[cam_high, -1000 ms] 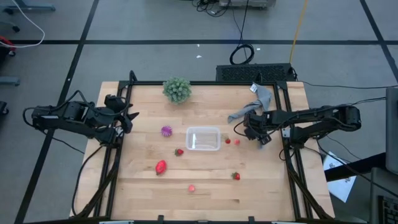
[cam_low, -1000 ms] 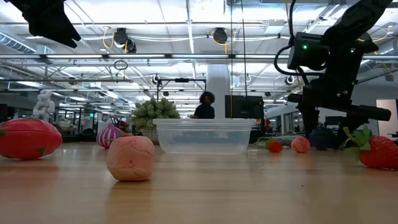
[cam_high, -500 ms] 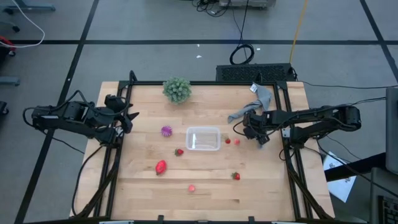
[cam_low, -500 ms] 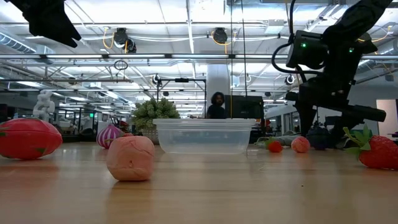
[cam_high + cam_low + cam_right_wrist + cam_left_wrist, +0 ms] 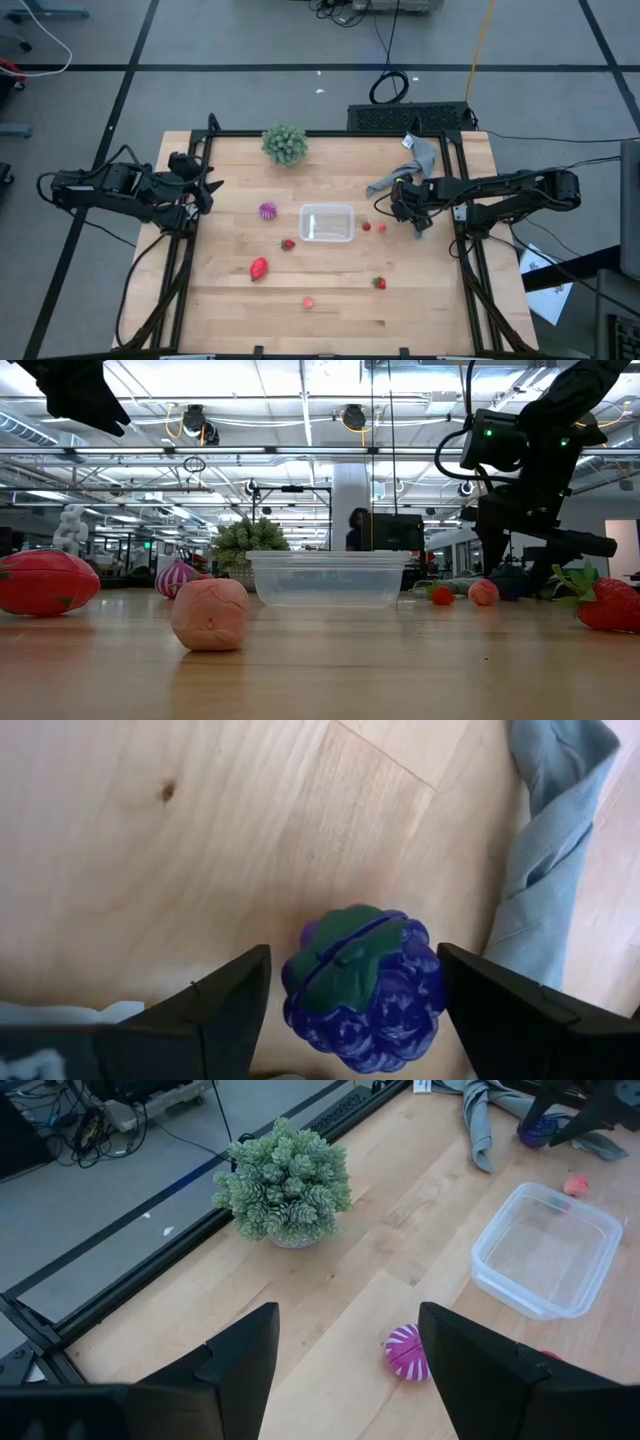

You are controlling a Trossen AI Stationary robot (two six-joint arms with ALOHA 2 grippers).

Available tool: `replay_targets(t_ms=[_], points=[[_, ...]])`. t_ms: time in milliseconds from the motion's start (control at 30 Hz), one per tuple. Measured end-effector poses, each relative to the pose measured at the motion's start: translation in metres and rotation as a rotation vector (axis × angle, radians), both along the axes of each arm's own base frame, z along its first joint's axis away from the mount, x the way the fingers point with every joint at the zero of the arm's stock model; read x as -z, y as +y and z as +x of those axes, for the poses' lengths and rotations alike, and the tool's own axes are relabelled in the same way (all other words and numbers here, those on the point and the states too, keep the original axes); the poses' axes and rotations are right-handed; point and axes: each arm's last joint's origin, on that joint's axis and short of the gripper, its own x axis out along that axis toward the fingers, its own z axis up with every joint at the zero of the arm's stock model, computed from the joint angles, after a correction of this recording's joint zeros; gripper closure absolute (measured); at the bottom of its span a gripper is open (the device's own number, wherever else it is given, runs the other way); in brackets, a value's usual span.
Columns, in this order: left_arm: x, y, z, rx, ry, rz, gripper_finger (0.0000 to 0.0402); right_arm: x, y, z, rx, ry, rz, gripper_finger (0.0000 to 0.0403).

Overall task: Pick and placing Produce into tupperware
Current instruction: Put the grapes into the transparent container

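The clear tupperware (image 5: pixel 327 222) sits mid-table and holds nothing. The dark purple grape cluster (image 5: pixel 365 990), green leaf cap up, lies on the wood beside the grey cloth. My right gripper (image 5: pixel 355 1020) (image 5: pixel 408 212) is open above it, pointing down, one finger on each side; I see no touch. Loose on the table are a spiky magenta ball (image 5: pixel 267 210), strawberries (image 5: pixel 288 243) (image 5: pixel 380 283), a larger red fruit (image 5: pixel 259 267), pink pieces (image 5: pixel 308 302) (image 5: pixel 381 228) and a small red one (image 5: pixel 366 226). My left gripper (image 5: pixel 207 186) (image 5: pixel 345 1370) waits open at the table's left edge.
A green bushy plant (image 5: pixel 285 143) stands near the far edge. The grey cloth (image 5: pixel 415 163) lies crumpled just beyond the grape cluster, near the far right corner. A black frame rail (image 5: pixel 455 200) borders the table. A person passes in the room behind (image 5: pixel 358 528).
My right gripper has edged slightly toward the table's left, still open over the grape cluster. The person in the background has walked to the right.
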Motion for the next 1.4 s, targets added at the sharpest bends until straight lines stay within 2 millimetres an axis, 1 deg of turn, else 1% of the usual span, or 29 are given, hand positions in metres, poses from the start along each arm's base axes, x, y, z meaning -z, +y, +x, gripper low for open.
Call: replay_targets(t_ms=[233,333,767,933,1033,1133,1300,1400], points=[[0.000,0.000,0.000,0.000,0.000,0.000,0.0158,0.000,0.000,0.000,0.022,-0.008,0.005,0.0177],[0.000,0.000,0.000,0.000,0.000,0.000,0.0158,0.000,0.000,0.000,0.022,-0.009,0.004,0.0188],[0.000,0.000,0.000,0.000,0.000,0.000,0.0158,-0.001,-0.001,0.004,0.047,-0.060,0.000,0.0187],[0.000,0.000,0.000,0.000,0.000,0.000,0.0158,-0.006,-0.002,0.008,0.051,-0.081,-0.030,0.0184],[0.000,0.000,0.000,0.000,0.001,0.000,0.0158,-0.012,0.001,0.013,0.048,-0.093,-0.081,0.0184],[0.000,0.000,0.000,0.007,0.007,0.008,0.0158,-0.022,0.007,0.021,0.056,-0.139,-0.090,0.0182],[0.000,0.000,0.000,0.010,0.010,0.011,0.0158,-0.043,0.026,0.038,0.047,-0.256,-0.058,0.0181],[0.000,0.000,0.000,0.010,0.010,0.011,0.0158,-0.058,0.039,0.050,0.046,-0.380,-0.025,0.0181]])
